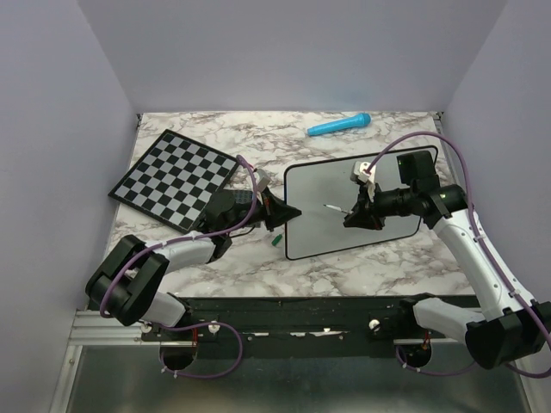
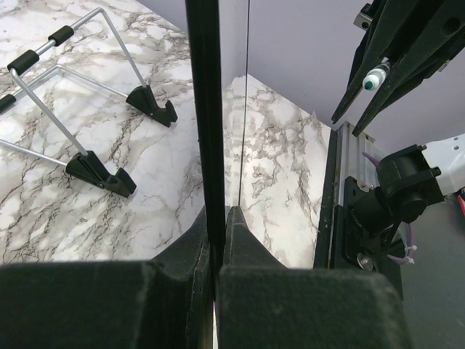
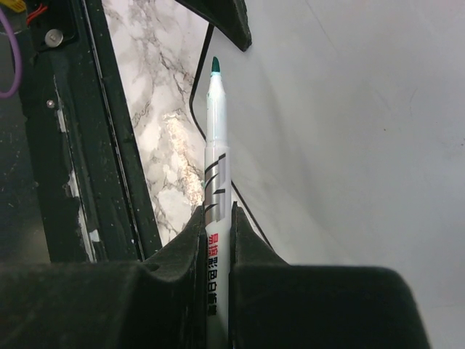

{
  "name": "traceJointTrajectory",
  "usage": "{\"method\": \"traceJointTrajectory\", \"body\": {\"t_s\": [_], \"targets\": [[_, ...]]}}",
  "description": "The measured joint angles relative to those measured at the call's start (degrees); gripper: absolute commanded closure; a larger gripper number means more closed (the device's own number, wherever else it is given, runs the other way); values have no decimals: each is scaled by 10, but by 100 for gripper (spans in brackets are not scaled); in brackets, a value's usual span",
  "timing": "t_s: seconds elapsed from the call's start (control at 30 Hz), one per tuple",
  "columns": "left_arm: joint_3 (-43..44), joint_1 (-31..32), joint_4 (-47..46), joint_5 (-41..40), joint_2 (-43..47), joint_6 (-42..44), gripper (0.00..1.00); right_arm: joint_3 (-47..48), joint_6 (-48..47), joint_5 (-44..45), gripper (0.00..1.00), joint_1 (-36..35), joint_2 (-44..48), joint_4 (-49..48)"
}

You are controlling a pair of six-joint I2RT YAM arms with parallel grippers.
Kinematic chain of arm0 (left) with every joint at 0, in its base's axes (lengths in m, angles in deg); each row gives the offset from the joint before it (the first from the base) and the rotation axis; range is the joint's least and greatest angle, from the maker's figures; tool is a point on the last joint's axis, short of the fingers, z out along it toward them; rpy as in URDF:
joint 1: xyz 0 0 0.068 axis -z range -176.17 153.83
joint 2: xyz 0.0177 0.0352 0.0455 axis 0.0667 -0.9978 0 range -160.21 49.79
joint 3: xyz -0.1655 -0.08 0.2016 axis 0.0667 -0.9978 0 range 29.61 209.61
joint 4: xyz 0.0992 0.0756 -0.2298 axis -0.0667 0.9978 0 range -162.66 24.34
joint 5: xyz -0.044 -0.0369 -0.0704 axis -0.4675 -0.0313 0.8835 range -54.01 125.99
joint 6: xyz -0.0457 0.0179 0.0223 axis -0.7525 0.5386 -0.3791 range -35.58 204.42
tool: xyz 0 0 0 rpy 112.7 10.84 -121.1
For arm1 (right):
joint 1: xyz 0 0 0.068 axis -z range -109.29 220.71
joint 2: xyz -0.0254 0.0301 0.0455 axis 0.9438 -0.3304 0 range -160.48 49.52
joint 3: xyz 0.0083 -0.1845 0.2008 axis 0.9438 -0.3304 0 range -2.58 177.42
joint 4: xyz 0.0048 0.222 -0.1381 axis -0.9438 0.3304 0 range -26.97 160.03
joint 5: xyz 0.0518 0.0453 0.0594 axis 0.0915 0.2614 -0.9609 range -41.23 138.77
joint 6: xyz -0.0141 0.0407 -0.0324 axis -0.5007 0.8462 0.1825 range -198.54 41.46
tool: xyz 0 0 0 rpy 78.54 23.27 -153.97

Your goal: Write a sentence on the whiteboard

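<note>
On the marble table (image 1: 258, 146), right of centre, sits the whiteboard (image 1: 314, 228). The left gripper (image 1: 280, 212) is clamped on its left edge. The right gripper (image 1: 357, 215) pinches a green-tipped marker (image 3: 216, 145) over the board; contact is unclear. A chessboard (image 1: 176, 176) lies far left.

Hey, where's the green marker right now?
The marker is clamped in the right gripper, tip aimed at the whiteboard, just right of centre in the top view.
</note>
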Motion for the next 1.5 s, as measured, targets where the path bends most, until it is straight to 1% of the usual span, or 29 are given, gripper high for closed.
{"method": "traceJointTrajectory", "body": {"t_s": [1.5], "targets": [[-5,13,0,-20,1,3,100,-23,11,-1,100,2,-2,-29]]}}
